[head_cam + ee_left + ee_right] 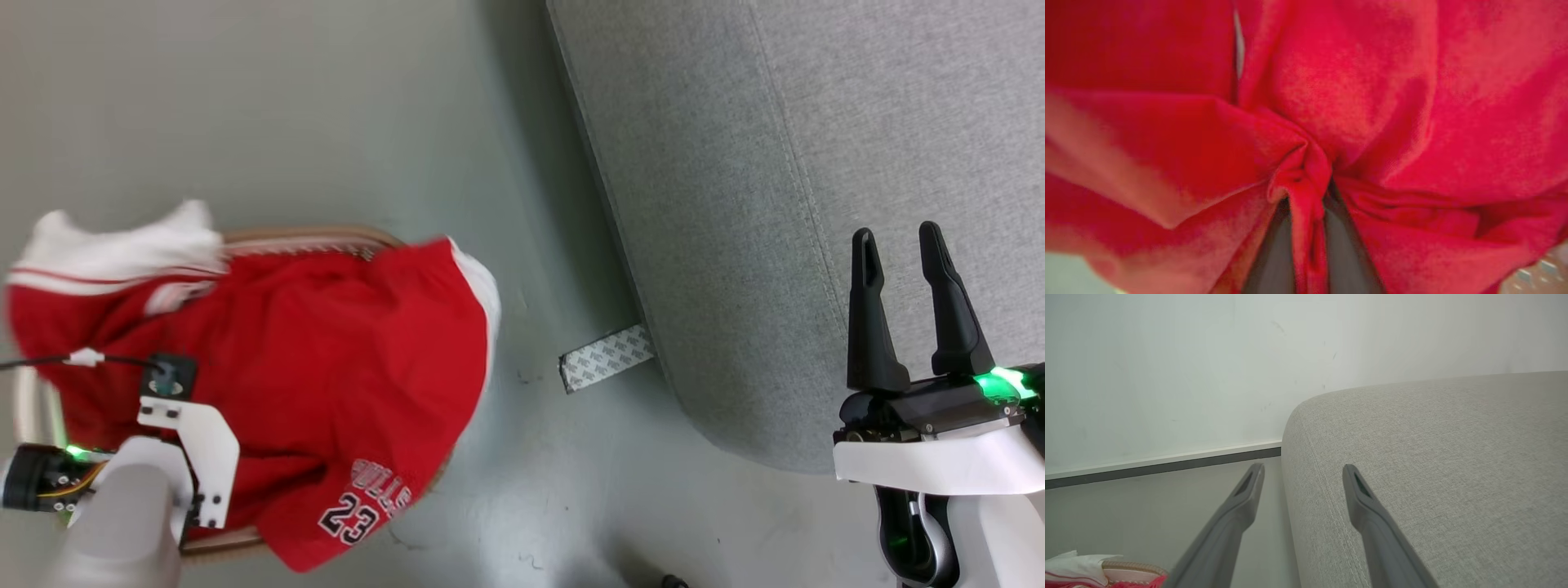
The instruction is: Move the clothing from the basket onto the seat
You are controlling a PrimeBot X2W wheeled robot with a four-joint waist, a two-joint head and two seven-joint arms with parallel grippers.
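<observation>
Clothing [1372,102]: a red fold is bunched and pinched tight between the fingers of the left gripper [1306,212]. The rest of the garment drapes over the basket [326,237], brown rim showing, beside the seat [775,163]. Right gripper [898,237]: fingers parted, empty, over the seat's edge.

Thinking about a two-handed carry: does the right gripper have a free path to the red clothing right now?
Probably yes: the open right gripper hangs over the seat edge, and bare floor separates it from the clothing, though reach is uncertain.
</observation>
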